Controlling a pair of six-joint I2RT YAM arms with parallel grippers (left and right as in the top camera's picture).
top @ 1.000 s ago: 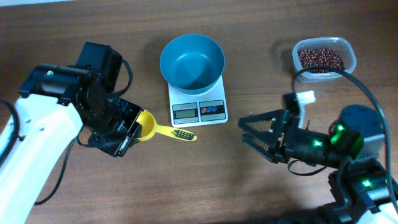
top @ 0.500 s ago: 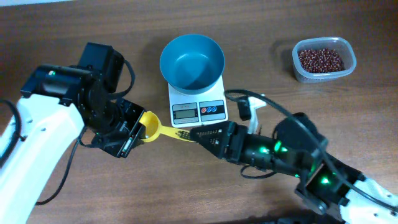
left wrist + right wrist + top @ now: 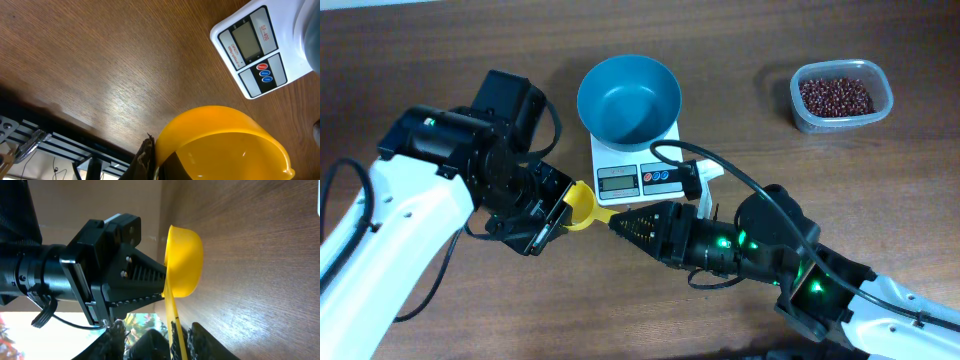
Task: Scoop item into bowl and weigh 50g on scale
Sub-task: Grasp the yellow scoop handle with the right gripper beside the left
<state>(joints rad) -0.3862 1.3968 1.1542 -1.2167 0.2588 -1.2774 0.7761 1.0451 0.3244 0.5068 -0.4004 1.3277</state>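
Within the last second the right gripper (image 3: 625, 223) is swung across from the right side of the table (image 3: 440, 40) to the middle, and its jaws are drawn in from wide apart. It is now set at the handle (image 3: 175, 325) of the yellow scoop (image 3: 582, 207), with a finger on either side of the handle in the right wrist view. Whether the handle is already pinched cannot be told.

The cup end of the scoop is clamped in the left gripper (image 3: 560, 210), whose jaws are pressed onto it. The scoop is held just in front of the white scale (image 3: 638, 180), a little nearer to it than a second ago.

This is judged to be a handover. The scoop is being passed to the arm that is nearer the beans (image 3: 834, 96).

The beans are all seen in the clear tub (image 3: 880, 112) at the far right, well apart from the scale. The teal bowl (image 3: 628, 98) stands on the scale and is empty, so no scooping is done yet. The left grip is presumably to be released only once the right grip is firm, or the scoop may be dropped.
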